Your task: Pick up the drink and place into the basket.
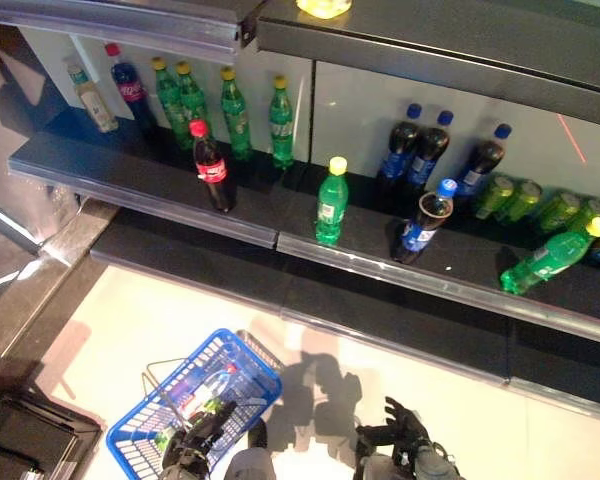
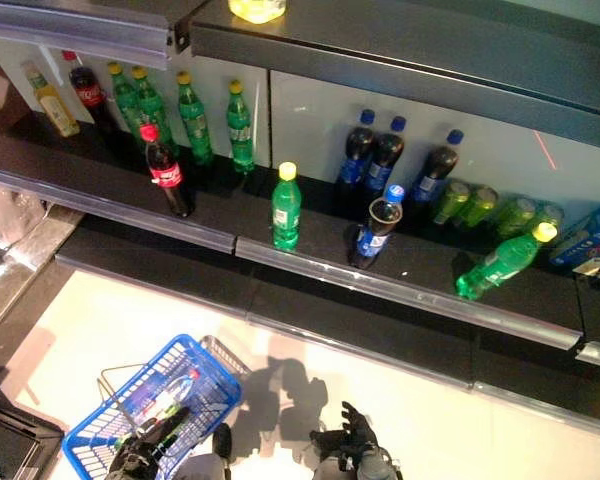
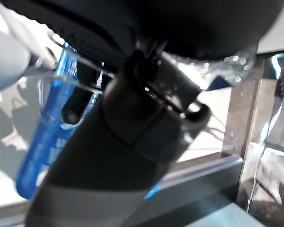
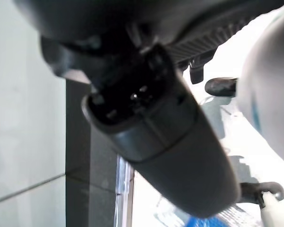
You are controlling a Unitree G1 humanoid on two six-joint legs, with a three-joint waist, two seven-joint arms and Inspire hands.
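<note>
My left hand (image 1: pixel 206 434) is low at the bottom left, shut on the thin wire handles of the blue basket (image 1: pixel 265 368), which hangs above the pale floor. Drinks (image 1: pixel 208 388) lie inside the basket. The basket also shows in the left wrist view (image 3: pixel 40 144). My right hand (image 1: pixel 401 428) is low at the bottom centre, open and empty, fingers spread, well short of the shelf. On the dark shelf, a green bottle with a yellow cap (image 1: pixel 331 204) stands at the front edge.
A red-capped cola bottle (image 1: pixel 212 168) stands left of the green bottle, and a blue-capped dark bottle (image 1: pixel 425 222) leans to its right. A green bottle (image 1: pixel 550 258) lies tilted at far right. Green bottles (image 1: pixel 232 112), dark bottles (image 1: pixel 412 148) and green cans (image 1: pixel 525 200) line the back. An upper shelf (image 1: pixel 430 50) overhangs.
</note>
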